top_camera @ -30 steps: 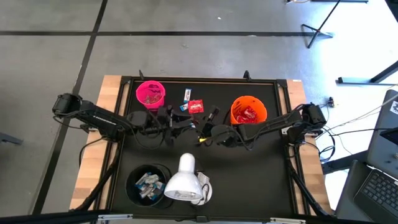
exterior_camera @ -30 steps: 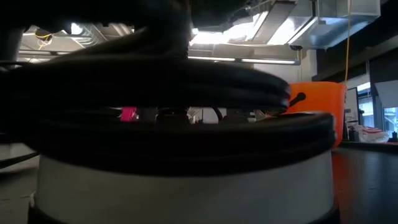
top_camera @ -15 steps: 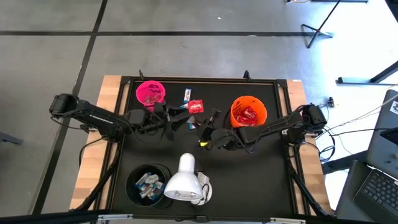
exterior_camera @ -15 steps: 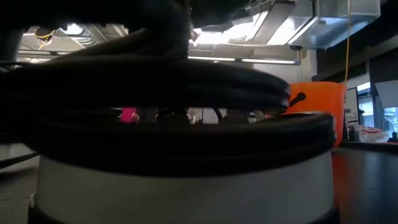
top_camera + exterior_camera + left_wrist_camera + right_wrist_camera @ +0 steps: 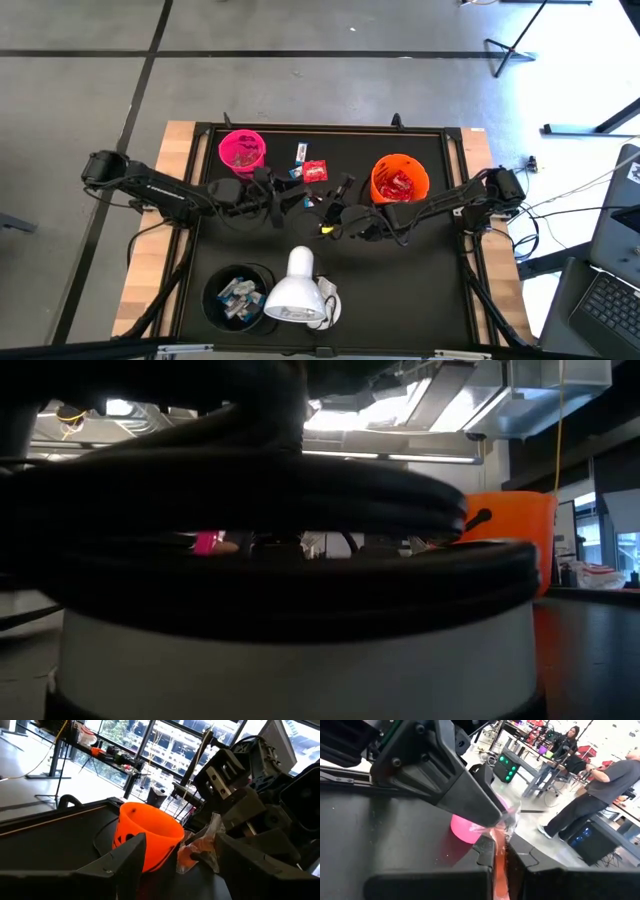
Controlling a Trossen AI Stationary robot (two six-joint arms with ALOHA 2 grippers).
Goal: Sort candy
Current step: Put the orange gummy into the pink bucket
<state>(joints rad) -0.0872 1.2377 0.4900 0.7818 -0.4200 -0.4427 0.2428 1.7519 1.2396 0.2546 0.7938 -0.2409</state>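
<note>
- Most of the low view is blocked by a dark band and the white lamp head [image 5: 300, 660] close to the camera; only a strip of the orange cup [image 5: 515, 525] and a pink speck show past it.
- Two grippers meet near the middle of the table [image 5: 440, 290]; from above, their fingertips are too dark and small to read.
- Left gripper [image 5: 175, 860] stands with its fingers wide apart, holding nothing, facing the orange cup [image 5: 145, 837].
- Right gripper [image 5: 500, 857] is pinched tight on a crinkly orange-red candy packet [image 5: 499, 865], which also shows in the left wrist view [image 5: 197, 850], between the left fingers.
- Orange cup [image 5: 400, 178], towards the table's right edge, holds red packets [image 5: 402, 184].
- Pink cup [image 5: 242, 150], near the far left corner, holds tiny dark-pink pieces.
- Black cup [image 5: 237, 296], near the front left corner, holds white-and-blue bars [image 5: 238, 294].
- Loose candies lie near the far edge between the pink and orange cups: blue-and-white bars [image 5: 301, 153] and a red packet [image 5: 315, 171].
- Beyond the table, people stand in the room [image 5: 592, 785].
</note>
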